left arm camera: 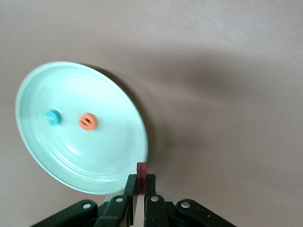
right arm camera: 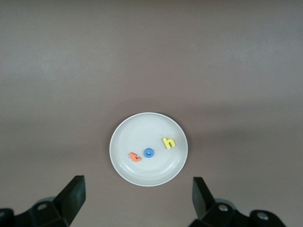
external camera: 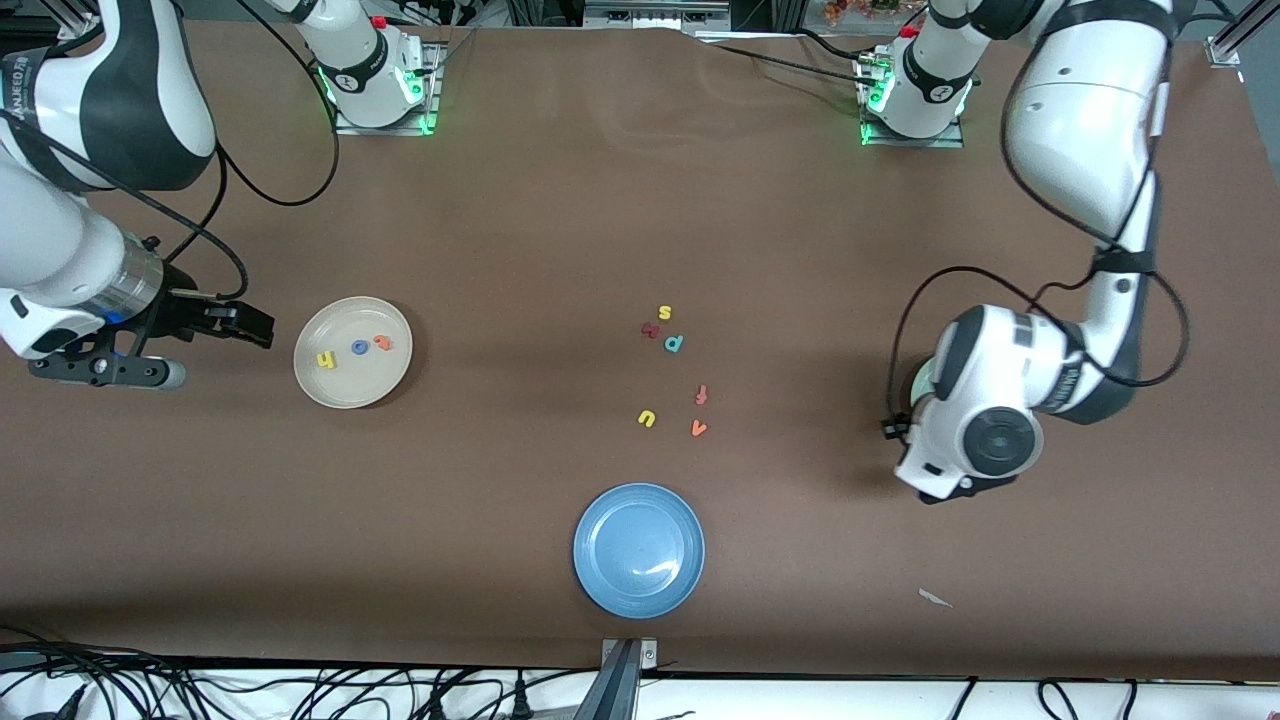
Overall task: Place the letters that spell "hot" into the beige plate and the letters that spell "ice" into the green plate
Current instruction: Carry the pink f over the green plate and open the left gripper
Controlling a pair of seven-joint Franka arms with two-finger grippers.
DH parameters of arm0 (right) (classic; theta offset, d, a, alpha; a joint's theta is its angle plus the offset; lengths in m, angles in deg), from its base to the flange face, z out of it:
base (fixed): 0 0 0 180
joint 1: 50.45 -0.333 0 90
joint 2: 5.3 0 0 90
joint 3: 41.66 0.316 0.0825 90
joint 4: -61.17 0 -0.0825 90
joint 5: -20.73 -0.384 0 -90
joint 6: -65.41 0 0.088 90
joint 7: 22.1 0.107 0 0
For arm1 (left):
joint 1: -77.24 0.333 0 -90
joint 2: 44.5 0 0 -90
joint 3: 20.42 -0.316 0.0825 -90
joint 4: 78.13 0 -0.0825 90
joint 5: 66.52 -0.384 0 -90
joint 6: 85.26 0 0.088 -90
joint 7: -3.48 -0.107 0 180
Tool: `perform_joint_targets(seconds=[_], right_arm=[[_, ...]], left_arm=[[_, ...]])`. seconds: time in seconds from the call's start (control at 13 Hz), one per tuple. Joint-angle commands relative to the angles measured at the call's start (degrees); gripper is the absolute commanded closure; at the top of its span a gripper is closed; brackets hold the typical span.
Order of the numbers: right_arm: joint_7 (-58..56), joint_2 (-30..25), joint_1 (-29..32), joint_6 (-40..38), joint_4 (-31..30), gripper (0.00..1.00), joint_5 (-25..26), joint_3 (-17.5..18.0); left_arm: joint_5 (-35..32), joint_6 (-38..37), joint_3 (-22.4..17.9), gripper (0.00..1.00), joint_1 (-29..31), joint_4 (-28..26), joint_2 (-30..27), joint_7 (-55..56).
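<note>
Hot letters: we count three small foam pieces, a yellow "h" (external camera: 326, 360), a blue ring "o" (external camera: 359, 347) and an orange hooked "t" (external camera: 383, 343), all lying in the round cream-beige plate (external camera: 335, 394) on the right arm's side of the table.
Ice letters: we count three; a teal "c" (left arm camera: 53, 117) and an orange round "e" (left arm camera: 88, 121) lie in the round pale mint-green plate (left arm camera: 71, 175), and the dark red bar "i" (left arm camera: 141, 170) is pinched in the left gripper.
Left gripper (left arm camera: 140, 189): fingers closed on the "i", over the green plate's rim at the left arm's end.
Right gripper (external camera: 250, 325): fingers spread wide and holding nothing, over bare table beside the beige plate.
Leftover letters: we count six in a loose cluster mid-table, including a yellow "s" (external camera: 664, 313), a teal "p" (external camera: 674, 343) and a yellow "u" (external camera: 646, 418).
Blue plate (external camera: 600, 580): one, round, near the table's front edge.
Open room: we see wide bare brown table (external camera: 500, 220) between the plates.
</note>
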Motion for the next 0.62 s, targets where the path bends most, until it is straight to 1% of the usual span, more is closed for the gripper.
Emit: perform_joint_targets(seconds=[0.0, 0.23, 0.31, 0.38, 0.46, 0.54], right_arm=[[2.4, -0.9, 0.0, -0.3, -0.7, 0.0, 1.0, 0.4], [2.1, -0.5, 0.0, 0.2, -0.7, 0.0, 0.1, 0.1], [2.1, -0.4, 0.0, 0.4, -0.6, 0.0, 0.1, 0.1], [2.1, -0.4, 0.0, 0.4, -0.6, 0.0, 0.1, 0.1], [2.1, -0.3, 0.0, 0.4, -0.7, 0.0, 0.1, 0.1], [2.1, -0.3, 0.0, 0.4, -0.7, 0.0, 0.1, 0.1]], left_arm=[[-1.1, -0.3, 0.4, 1.0, 4.0, -2.8, -2.1, -12.4], [-1.1, -0.3, 0.4, 1.0, 8.8, -4.4, -1.6, -21.4], [-1.1, -0.3, 0.4, 1.0, 10.0, -5.2, -1.6, -22.9], [-1.1, -0.3, 0.4, 0.73, 10.1, -5.5, -1.6, -22.9], [-1.0, -0.3, 0.4, 0.01, 10.1, -5.5, -1.6, -22.6], [-0.9, -0.3, 0.4, 0.0, 10.1, -5.2, -1.7, -22.4]])
